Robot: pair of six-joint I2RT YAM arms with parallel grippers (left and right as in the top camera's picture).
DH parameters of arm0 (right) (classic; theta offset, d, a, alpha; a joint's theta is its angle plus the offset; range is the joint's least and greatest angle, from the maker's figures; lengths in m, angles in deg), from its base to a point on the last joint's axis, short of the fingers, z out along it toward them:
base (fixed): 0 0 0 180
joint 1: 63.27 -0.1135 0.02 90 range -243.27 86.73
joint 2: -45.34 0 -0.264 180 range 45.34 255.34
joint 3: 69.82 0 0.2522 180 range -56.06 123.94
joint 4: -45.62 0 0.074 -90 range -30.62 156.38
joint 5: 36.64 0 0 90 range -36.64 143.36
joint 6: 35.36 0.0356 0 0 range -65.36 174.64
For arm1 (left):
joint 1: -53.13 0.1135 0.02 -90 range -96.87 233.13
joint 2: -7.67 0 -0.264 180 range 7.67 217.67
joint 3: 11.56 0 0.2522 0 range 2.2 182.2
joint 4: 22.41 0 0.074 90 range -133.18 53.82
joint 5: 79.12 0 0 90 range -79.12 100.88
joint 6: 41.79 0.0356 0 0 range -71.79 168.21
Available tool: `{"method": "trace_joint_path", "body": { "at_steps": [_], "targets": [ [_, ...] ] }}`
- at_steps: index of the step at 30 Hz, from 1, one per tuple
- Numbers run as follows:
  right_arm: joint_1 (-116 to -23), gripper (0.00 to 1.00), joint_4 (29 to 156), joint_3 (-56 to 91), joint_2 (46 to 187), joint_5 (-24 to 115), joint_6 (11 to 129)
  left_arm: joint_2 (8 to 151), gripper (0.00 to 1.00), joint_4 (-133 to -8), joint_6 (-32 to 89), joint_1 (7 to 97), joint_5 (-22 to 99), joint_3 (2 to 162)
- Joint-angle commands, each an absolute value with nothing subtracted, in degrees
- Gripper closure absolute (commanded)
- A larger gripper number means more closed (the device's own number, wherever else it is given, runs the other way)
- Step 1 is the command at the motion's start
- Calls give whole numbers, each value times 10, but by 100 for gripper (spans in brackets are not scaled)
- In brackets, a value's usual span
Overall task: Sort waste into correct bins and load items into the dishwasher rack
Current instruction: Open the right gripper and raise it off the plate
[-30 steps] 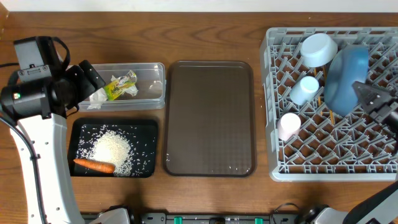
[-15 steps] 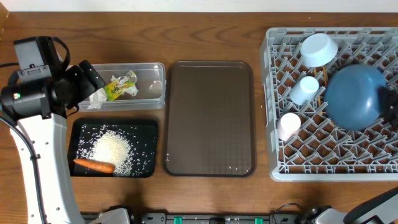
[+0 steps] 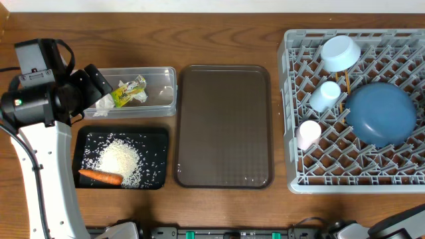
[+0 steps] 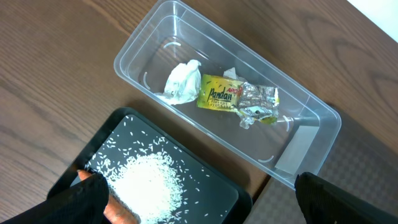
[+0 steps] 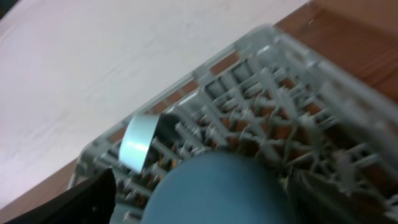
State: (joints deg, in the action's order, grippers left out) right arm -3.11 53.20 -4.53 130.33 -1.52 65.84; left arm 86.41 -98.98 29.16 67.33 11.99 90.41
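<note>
The blue plate (image 3: 380, 114) lies flat in the grey dishwasher rack (image 3: 352, 182), beside the white bowl (image 3: 340, 53), light-blue cup (image 3: 325, 95), pink cup (image 3: 308, 134) and chopsticks (image 3: 346, 83). My right gripper (image 5: 205, 199) hangs open to the right of the plate (image 5: 217, 186); it is outside the overhead view. My left gripper (image 4: 211, 205) stands open above the clear tub, holding nothing. Rice (image 4: 149, 183) and the carrot (image 4: 118, 213) lie in the black tray. Tissue (image 4: 182, 82) and wrapper (image 4: 236, 98) lie in the clear tub (image 4: 311, 112).
A large brown serving tray (image 3: 224, 126) lies between the bins and the rack. The left arm (image 3: 40, 99) stands over the table's left edge. The rack fills the right side up to the table's far edge.
The right gripper opened and let go of the blue plate, which dropped from a tilted stand to lie flat in the rack. The gripper left the overhead view to the right. The left arm stayed still.
</note>
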Motion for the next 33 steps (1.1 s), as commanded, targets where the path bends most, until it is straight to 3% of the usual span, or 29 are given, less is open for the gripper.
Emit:
{"method": "trace_joint_path", "body": {
  "at_steps": [1, 9, 12, 15, 26, 33],
  "targets": [
    [-18, 10, 508, -47, 1295, -4, 681, 859, 2, -991, 295, 676, 117, 912],
    [-52, 11, 488, -34, 1295, -8, 755, 859, 2, -991, 295, 676, 117, 912],
    [-84, 1, 515, -8, 1295, 12, 767, 859, 2, -991, 295, 676, 117, 912],
    [-119, 1, 560, 33, 1295, 36, 772, 859, 2, -991, 295, 676, 117, 912],
    [-308, 1, 841, 259, 1295, 371, 670, 859, 2, -991, 295, 676, 117, 912],
    [-461, 1, 925, 321, 1295, 578, 552, 859, 2, -991, 295, 676, 117, 912]
  ]
}}
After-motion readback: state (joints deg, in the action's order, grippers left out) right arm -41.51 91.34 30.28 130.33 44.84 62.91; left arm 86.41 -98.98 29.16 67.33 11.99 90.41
